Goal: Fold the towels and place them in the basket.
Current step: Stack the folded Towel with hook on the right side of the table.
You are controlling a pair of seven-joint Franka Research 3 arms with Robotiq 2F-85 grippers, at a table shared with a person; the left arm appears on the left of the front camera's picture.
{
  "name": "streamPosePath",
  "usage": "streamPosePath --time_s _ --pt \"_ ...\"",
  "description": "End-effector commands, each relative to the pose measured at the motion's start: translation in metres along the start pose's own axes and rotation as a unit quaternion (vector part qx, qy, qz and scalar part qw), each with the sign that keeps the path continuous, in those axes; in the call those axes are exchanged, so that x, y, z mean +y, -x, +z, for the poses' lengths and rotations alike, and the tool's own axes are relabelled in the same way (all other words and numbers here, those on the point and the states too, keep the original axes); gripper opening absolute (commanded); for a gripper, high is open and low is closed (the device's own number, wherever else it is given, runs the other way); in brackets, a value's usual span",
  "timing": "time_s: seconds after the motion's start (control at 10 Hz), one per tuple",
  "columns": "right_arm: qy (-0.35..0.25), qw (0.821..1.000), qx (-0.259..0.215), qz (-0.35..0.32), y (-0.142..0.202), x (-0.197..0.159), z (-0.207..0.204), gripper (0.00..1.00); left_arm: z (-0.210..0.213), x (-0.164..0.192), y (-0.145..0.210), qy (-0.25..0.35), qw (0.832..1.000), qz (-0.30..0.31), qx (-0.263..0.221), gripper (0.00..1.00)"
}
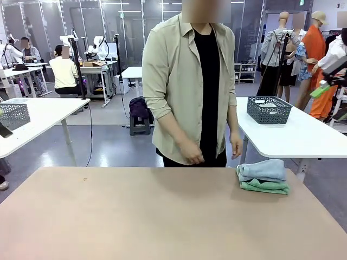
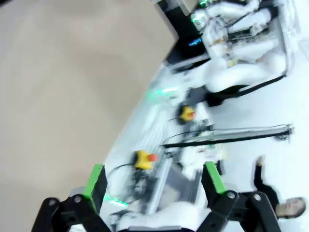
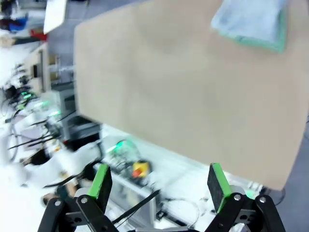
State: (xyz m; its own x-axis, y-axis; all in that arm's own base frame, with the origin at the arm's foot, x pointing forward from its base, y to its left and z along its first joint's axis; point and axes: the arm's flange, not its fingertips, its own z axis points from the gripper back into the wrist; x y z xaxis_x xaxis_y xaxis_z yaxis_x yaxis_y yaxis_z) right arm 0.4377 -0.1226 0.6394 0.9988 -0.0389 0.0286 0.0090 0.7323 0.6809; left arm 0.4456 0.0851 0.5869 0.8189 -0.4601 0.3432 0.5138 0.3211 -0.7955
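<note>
1. The left gripper (image 2: 153, 186), black with green pads, has its two fingers spread wide with nothing between them. It points at the robot's own base and cables past the near edge of the light brown table (image 2: 58, 82).
2. The right gripper (image 3: 158, 186) looks the same: fingers spread wide, nothing held. It hangs over the near edge of the table, with no towel under it.
3. The person's hands hang in front of their body at the far side, holding nothing I can see.
4. The stack of small folded terry-cloth towels (image 1: 263, 177) lies at the far right of the table, just beside the far edge. In the right wrist view the stack (image 3: 251, 21) sits well ahead of the fingers, across bare table.
5. The stack's long side runs left to right along the table edge.
6. I think the right arm is nearer and should reach for it.
7. Count: two towels show clearly, a pale blue one on top and a mint green one below. More may hide between them.
8. A dark grey mesh basket (image 1: 269, 109) stands on a white table behind the person. A second one stands on another white table at the far left.
</note>
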Motion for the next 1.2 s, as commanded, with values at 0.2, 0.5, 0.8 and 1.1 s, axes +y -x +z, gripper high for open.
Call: streamPosePath --time_s 0.2,0.5,0.8,1.1 --pt "-0.174 0.982 0.042 -0.066 0.021 -0.044 0.023 1.00 0.045 -0.001 -0.003 0.078 0.964 0.185 -0.173 1.00" --pt "-0.249 0.960 0.019 -0.129 0.060 -0.074 0.040 1.00 0.083 -0.004 0.018 0.039 0.937 0.189 -0.290 1.00" --pt "-0.342 0.935 -0.010 -0.089 0.063 -0.089 0.037 1.00 0.093 0.008 0.025 0.040 0.928 0.209 -0.306 1.00" --pt "-0.381 0.921 0.000 -0.087 0.066 -0.097 0.031 1.00 0.098 0.018 0.027 0.055 0.925 0.221 -0.303 1.00"
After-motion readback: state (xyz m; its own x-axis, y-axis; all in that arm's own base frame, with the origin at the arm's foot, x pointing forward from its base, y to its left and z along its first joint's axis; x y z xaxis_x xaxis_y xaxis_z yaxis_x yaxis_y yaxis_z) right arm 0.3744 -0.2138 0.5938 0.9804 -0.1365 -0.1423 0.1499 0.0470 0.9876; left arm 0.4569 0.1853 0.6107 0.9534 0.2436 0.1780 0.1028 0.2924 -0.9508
